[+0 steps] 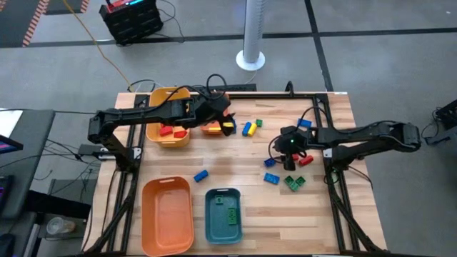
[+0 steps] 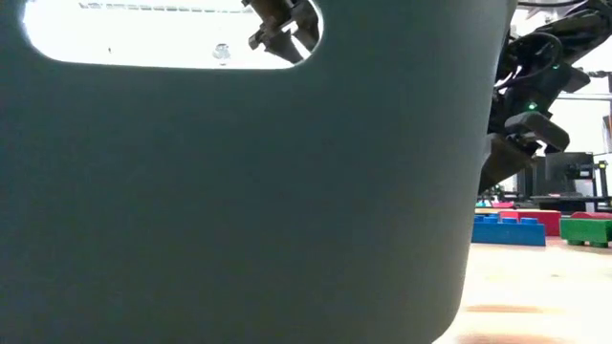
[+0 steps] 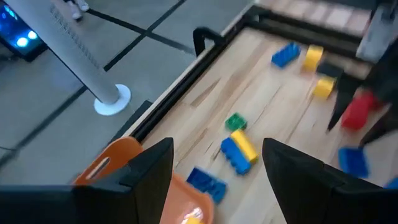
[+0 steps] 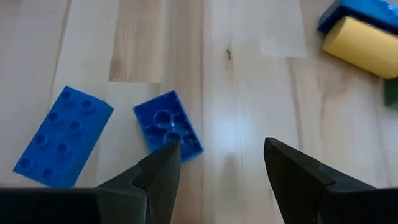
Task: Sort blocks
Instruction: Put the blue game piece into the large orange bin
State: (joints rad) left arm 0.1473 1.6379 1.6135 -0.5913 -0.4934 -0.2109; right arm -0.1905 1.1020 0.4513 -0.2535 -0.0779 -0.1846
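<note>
Hovering over the far middle of the wooden table (image 1: 250,207), the left gripper (image 1: 223,114) is holding its fingers (image 3: 146,171) spread with nothing between them, just beside the yellow bin (image 1: 168,134) that is carrying a few red blocks (image 1: 171,130). Right under it a small orange bin with a yellow block in it is standing on the wood, and a blue and yellow pair of blocks (image 1: 248,128) with a small green block (image 1: 258,123) is sitting just to its right; the left wrist view is showing that same pair (image 3: 239,151) and green piece (image 3: 235,121) ahead of the open fingers. The right gripper (image 1: 289,146) is hanging low over the right half of the table, its fingers (image 4: 158,168) also standing apart and gripping nothing, with a small blue block (image 4: 169,124) lying flat on the wood right at one fingertip and a longer blue block (image 4: 62,137) resting just beside that one. Around this gripper more blocks are lying scattered: a blue one (image 1: 271,178) and green ones (image 1: 294,183) toward the near side, a red one (image 1: 305,160) close by, and another blue one (image 1: 305,123) farther back. A single blue block (image 1: 201,175) is sitting alone near the table's middle. At the near edge an orange bin (image 1: 168,214) is standing next to a teal bin (image 1: 223,214) that is holding a green block (image 1: 230,212). In the low view the teal bin's wall (image 2: 239,210) is filling most of the picture.
</note>
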